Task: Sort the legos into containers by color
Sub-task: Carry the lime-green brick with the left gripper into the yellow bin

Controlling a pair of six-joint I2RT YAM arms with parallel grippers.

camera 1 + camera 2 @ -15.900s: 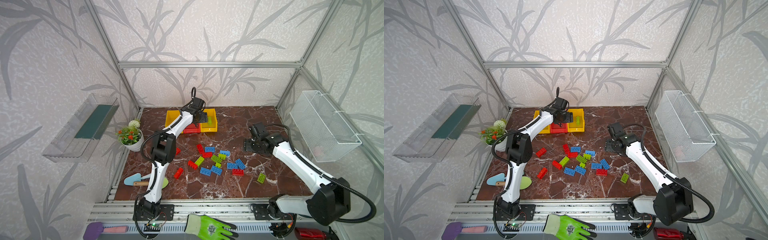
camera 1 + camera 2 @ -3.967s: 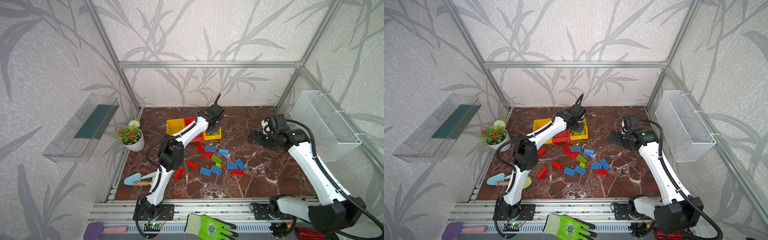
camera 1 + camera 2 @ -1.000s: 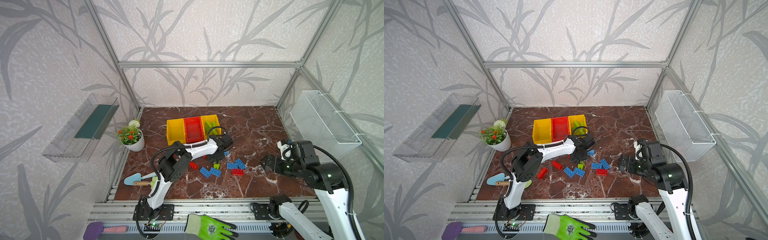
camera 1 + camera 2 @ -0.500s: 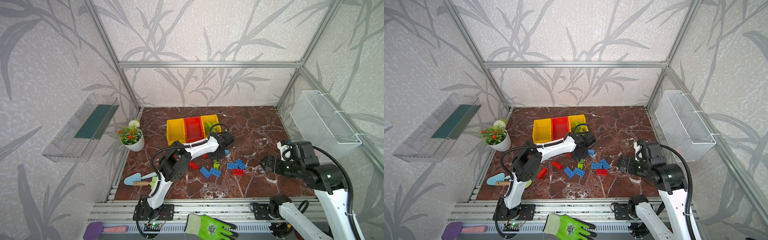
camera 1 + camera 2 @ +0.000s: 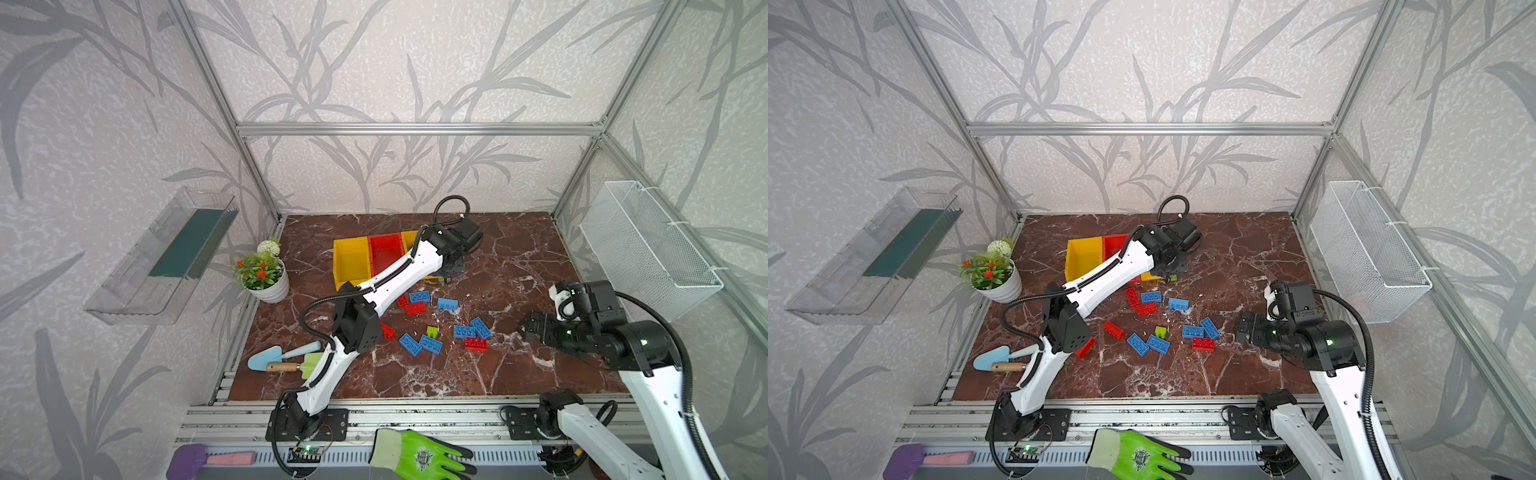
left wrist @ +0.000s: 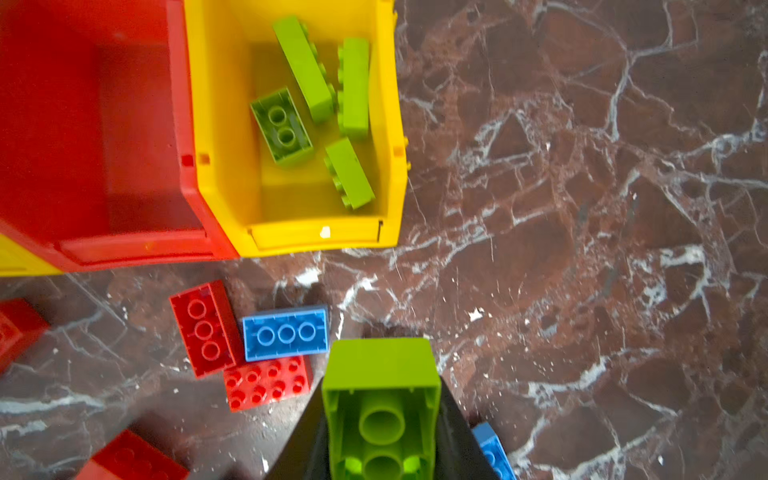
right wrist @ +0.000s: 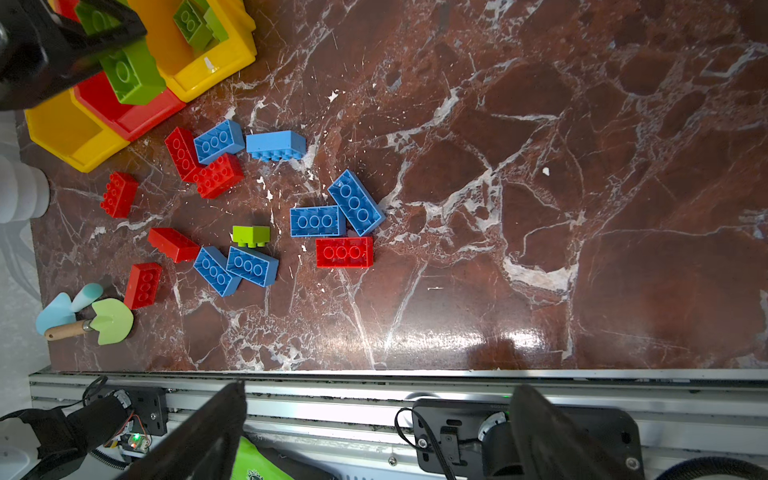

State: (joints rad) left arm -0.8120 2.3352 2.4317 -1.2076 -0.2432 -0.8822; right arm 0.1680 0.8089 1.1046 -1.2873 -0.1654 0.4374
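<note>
Left wall: clear plastic tray (image 5: pixel 166 257) mounted there; white-potted plastic flowers (image 5: pixel 262 270) and toy shovels (image 5: pixel 282 357) on the floor below.
Left bin: the left yellow bin (image 5: pixel 349 266), a small open-top rectangular plastic box ending a joined row, shows nothing inside.
Middle bin: the red bin (image 5: pixel 386 249), same shape and plastic, also looks empty.
Right bin: the right yellow bin (image 6: pixel 220 124) holds four lime green bricks (image 6: pixel 305 66), chunky studded plastic.
Left arm: the left gripper (image 6: pixel 382 440) is clamped on a held lime green brick (image 6: pixel 380 374), raised off the floor near that bin's front; whether it is over the opening I cannot tell.
Loose legos: six red bricks (image 7: pixel 344 251), six blue bricks (image 7: pixel 316 220) and one short lime green brick (image 7: pixel 250 235) lie scattered before the bins.
Right arm: the right gripper (image 5: pixel 530 330) hangs beside the scatter, jaws spread wide, holding nothing.
Progress: green looks nearly done, with one brick in hand and one on the floor; red and blue appear unstarted.
Surface: glossy red-brown marble-patterned tabletop (image 5: pixel 519 257), white-veined and flat.
Room: grey leaf-print walls in an aluminium frame; white wire mesh basket (image 5: pixel 648 245) on the right wall.
</note>
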